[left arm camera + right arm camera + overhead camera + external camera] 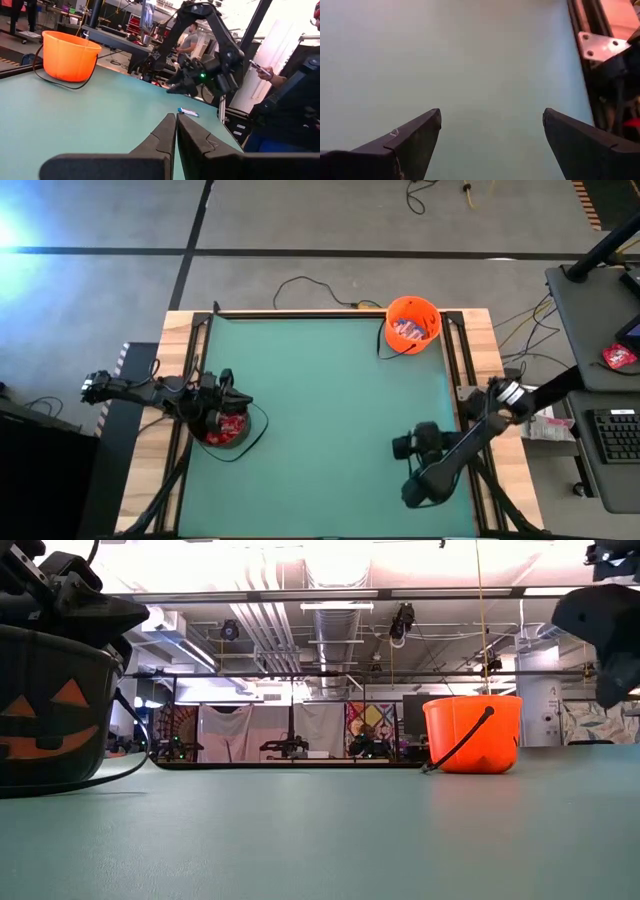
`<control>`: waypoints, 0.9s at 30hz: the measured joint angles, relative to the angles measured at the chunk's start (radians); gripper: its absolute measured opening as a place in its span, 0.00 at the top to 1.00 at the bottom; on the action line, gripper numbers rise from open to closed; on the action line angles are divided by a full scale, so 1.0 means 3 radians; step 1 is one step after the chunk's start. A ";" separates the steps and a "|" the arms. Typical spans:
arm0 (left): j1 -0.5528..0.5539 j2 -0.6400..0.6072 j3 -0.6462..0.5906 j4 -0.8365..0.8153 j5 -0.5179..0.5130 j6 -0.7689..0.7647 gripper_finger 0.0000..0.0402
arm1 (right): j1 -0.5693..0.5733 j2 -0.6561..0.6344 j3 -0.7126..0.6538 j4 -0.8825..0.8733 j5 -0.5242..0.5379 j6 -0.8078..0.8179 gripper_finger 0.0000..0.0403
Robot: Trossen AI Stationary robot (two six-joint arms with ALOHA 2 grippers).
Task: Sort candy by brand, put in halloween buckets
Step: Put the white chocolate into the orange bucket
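Item one, your left gripper (176, 120): fingers pressed together, empty, poised over the black bucket (227, 428) at the table's left edge, which already shows red packets inside. Item two, your right gripper (490, 127): fingers spread wide, nothing between them, hanging above bare green table (320, 390) near the right side. Item three, the orange bucket (412, 324): at the far right corner, with white-and-blue wrappers visible in it. Item four, one loose white-and-blue bar (188, 112): seen only from the left wrist camera, lying flat on the mat, close to the table's right edge and low beneath the right arm. The overhead camera does not show it, likely hidden by that arm. Your right gripper is plainly the nearer one; the left sits well apart, across the table. The bar's long axis appears to run roughly along the right edge, though you cannot fix this from one oblique view. Judged destination: the orange bucket.
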 joint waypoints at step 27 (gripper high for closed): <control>0.0001 0.0000 0.0000 0.0001 0.0001 0.0000 1.00 | 0.0385 -0.0297 -0.0298 0.1309 -0.0342 0.0018 0.15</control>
